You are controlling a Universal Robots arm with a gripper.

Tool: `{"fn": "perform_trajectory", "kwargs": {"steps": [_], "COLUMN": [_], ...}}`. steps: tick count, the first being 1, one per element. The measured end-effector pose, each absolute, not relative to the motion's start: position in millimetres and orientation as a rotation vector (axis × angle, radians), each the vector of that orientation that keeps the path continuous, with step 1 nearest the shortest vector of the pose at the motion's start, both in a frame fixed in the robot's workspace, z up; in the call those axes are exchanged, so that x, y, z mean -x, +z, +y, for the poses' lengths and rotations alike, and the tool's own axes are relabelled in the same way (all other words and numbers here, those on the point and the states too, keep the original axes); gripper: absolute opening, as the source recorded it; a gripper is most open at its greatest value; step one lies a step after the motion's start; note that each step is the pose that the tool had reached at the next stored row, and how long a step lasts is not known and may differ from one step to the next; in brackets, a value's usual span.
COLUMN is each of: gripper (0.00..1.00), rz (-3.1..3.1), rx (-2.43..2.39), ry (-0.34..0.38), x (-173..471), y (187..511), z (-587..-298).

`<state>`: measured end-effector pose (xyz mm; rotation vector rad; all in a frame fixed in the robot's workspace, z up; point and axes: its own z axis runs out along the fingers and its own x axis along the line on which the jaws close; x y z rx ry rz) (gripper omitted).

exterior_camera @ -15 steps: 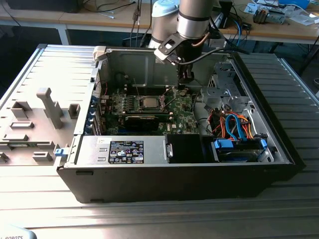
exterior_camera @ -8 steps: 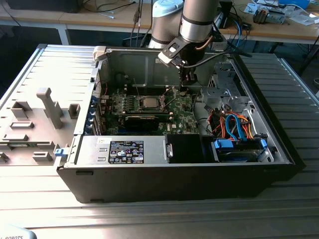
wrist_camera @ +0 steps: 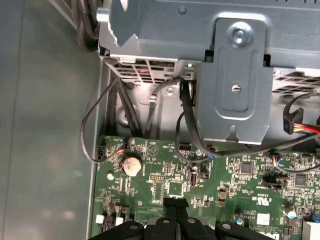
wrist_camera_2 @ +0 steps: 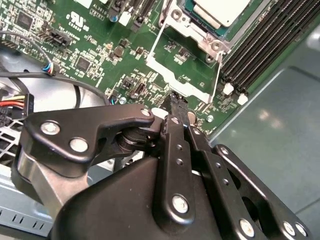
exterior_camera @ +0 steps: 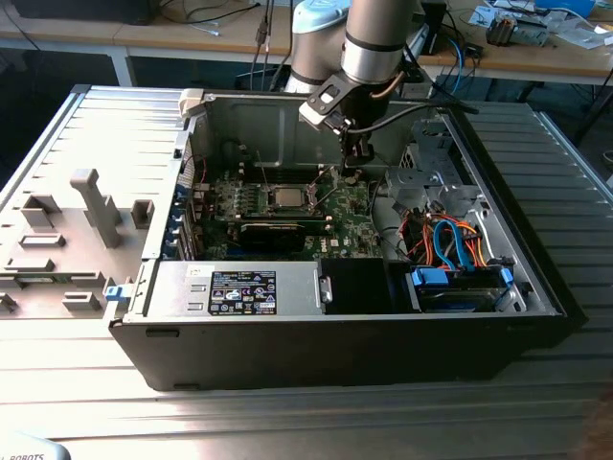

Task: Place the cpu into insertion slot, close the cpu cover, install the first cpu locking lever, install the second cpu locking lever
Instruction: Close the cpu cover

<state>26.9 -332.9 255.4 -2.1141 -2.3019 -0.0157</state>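
The pincer [wrist_camera_2: 176, 100], pinched narrow with nothing seen in its grip, has its tip close to the board [wrist_camera_2: 95, 50] near a corner of the slot [wrist_camera_2: 186, 27], where, farther off, the cpu [wrist_camera_2: 220, 10] lies seated.

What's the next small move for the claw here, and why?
Probably ease the shut claw toward the raised free edge of the open cpu cover, to push it closed: the cpu already sits in its slot, and the claw tip is just off that corner.
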Motion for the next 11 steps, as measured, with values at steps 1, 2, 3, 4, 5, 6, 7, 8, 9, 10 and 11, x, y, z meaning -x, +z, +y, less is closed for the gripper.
{"fn": "perform_trajectory", "kwargs": {"steps": [1,2,3,4,5,6,7,8,9,10,11], "gripper": [0.11,0.11,0.11,0.11,0.11,0.11,0.11,0.11,0.11,0.11,0.11], "rz": [-2.302,-2.302,-2.302,-2.302,-2.302,-2.302,-2.302,-2.302,-2.302,-2.302,-2.302], "rx": [2.114,2.114,2.114,2.114,2.114,2.114,2.114,2.114,2.114,2.114,2.114], "ry": [-0.016,-0.017,-0.017,-0.017,-0.017,-0.018,-0.018,-0.018,-0.018,-0.018,-0.018], "x": [-25.2,-23.9,-23.0,-21.7,-20.0,-19.4,-19.4,-19.3,-19.3,-19.2,-18.9], "y": [255.5,255.5,255.5,255.5,255.5,255.5,255.5,255.5,255.5,255.5,255.5], "z": [-332.9,-333.0,-333.0,-333.0,-333.0,-333.0,-333.0,-333.0,-333.0,-333.0,-333.1]}}
